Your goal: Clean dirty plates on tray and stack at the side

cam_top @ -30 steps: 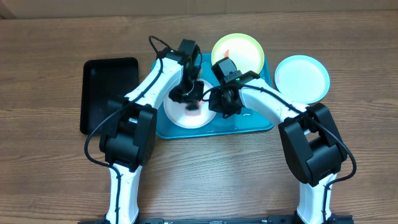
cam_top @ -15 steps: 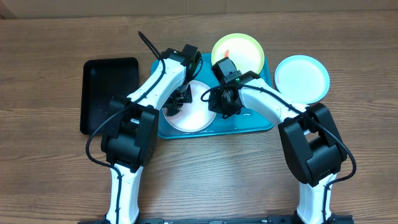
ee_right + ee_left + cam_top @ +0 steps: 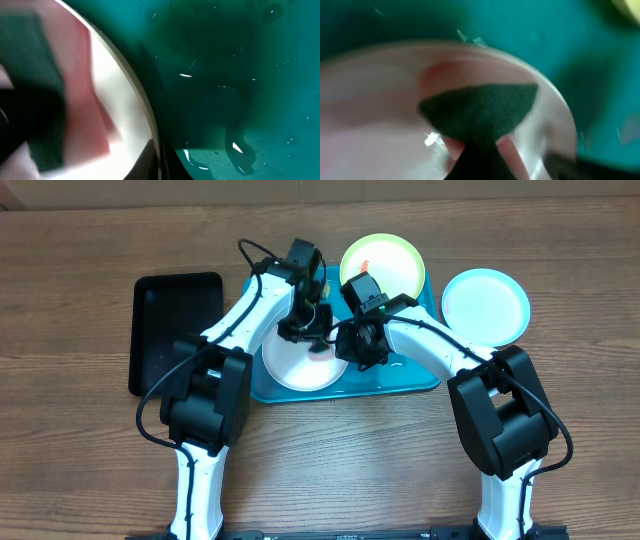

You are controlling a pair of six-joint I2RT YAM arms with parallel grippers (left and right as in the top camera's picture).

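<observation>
Since half a second earlier, the left tool point(image 3: 303, 330) has been carried from the left part of the white plate point(image 3: 290, 368) to its upper right, and it is closed on a dark green sponge point(image 3: 480, 112) pressed to the plate. The right tool point(image 3: 355, 350) is clamped on that plate's right rim. The plate lies in the tray point(image 3: 405, 380), with the yellow-green plate point(image 3: 390, 265) at the tray's far edge. The light blue plate point(image 3: 485, 307) is set on the tabletop point(image 3: 80, 460) beside the tray.
</observation>
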